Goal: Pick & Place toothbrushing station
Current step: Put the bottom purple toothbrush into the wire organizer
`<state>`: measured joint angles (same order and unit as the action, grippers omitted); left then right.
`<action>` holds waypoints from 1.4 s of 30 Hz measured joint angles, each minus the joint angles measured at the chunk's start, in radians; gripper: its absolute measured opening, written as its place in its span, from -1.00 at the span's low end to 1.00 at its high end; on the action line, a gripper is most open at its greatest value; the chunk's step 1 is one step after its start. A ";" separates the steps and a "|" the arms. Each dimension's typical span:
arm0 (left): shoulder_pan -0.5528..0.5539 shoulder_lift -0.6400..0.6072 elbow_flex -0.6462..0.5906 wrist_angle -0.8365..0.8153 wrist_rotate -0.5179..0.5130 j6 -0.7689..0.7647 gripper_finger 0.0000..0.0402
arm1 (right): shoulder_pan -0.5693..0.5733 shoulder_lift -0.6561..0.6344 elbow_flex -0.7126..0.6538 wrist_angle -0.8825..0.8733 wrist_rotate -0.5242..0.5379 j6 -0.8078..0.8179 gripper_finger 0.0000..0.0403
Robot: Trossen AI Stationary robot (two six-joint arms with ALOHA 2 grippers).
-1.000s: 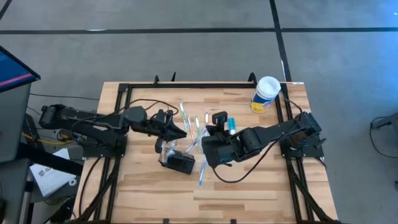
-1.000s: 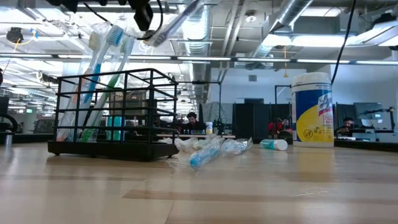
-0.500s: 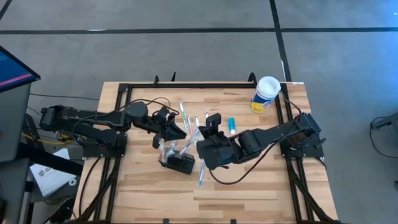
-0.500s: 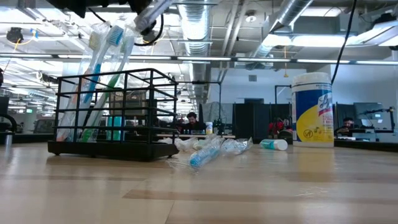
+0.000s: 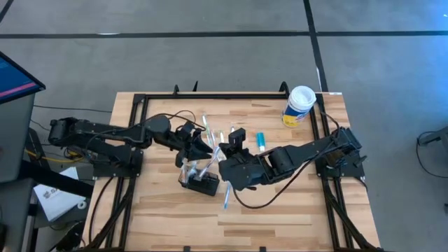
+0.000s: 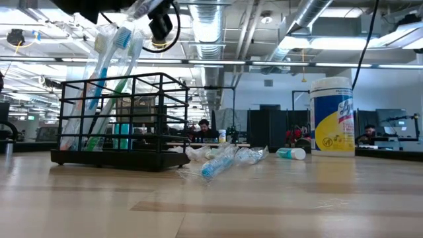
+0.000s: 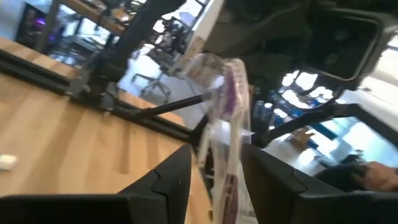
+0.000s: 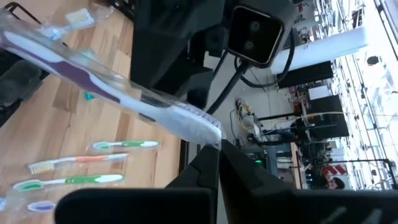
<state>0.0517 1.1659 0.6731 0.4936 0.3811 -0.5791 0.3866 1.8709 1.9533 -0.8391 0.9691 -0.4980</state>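
Note:
The toothbrushing station (image 5: 201,185) is a black wire holder (image 6: 122,119) standing on the table's middle, with several toothbrushes leaning in it. Above it, a purple toothbrush in a clear wrapper (image 8: 93,68) hangs between both arms. My right gripper (image 8: 217,152), coming from the table's right (image 5: 221,155), is shut on it. My left gripper (image 7: 217,180) reaches in from the left (image 5: 204,145), open, with the wrapped toothbrush (image 7: 225,106) standing between its fingers. My right gripper pinches one end of the wrapper (image 8: 202,127) between its two fingertips. The wrapped toothbrush is lifted clear of the table and stretches away toward the left arm. My left gripper's fingers (image 7: 171,177) stand on either side of the wrapped toothbrush; whether one touches it, I cannot tell.
Several loose toothbrushes (image 5: 210,129) lie on the wood behind the holder, and a wrapped one (image 5: 227,196) lies beside it. A small teal tube (image 5: 260,141) lies mid-table. A yellow-and-white canister (image 5: 299,105) stands at the far right corner. A black frame rims the table.
My right gripper has carried the wrapped toothbrush a little toward the table's left, closer to the left gripper, tilting it as it went. My left wrist has rolled. The holder and its toothbrushes have stayed still.

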 joint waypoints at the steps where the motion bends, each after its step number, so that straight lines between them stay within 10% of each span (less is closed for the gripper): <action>1: 0.000 0.012 0.000 0.030 0.019 -0.007 -0.31 | 0.000 0.000 0.000 0.000 0.000 0.000 -1.00; 26: 0.000 0.116 0.000 0.154 0.071 -0.003 -0.37 | -0.021 0.050 -0.003 0.013 -0.037 -0.027 -1.00; 42: 0.001 0.124 0.000 0.156 0.139 -0.005 -0.96 | -0.022 0.059 0.000 0.032 -0.036 -0.034 -1.00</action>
<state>0.0526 1.2896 0.6727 0.6495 0.5203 -0.5837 0.3649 1.9297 1.9533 -0.8072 0.9331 -0.5320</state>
